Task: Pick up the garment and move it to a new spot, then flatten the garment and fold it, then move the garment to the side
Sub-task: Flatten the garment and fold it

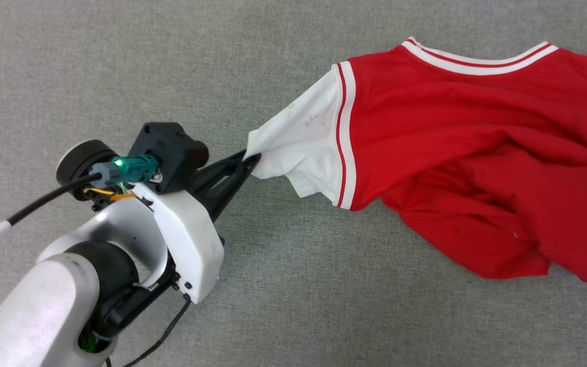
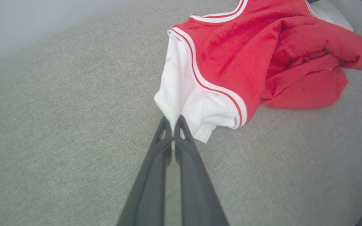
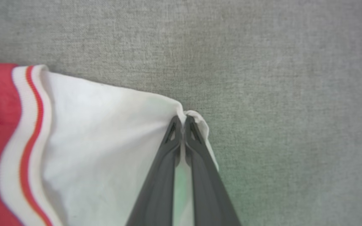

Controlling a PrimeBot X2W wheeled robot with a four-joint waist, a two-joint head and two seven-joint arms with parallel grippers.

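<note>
The left gripper (image 2: 172, 124) pinches the edge of the white sleeve (image 2: 184, 91) of the red shirt (image 2: 231, 53), its two dark fingers pressed together at the tips. The shirt's body lies bunched in folds on a grey cloth surface (image 2: 58, 110).

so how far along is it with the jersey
Done: both grips. The left tool pinches one white sleeve, the right tool a white sleeve hem. In hand: spreading the red jersey; its body lies bunched on the grey cloth surface. Left: flattening, folding, moving it aside.
</note>
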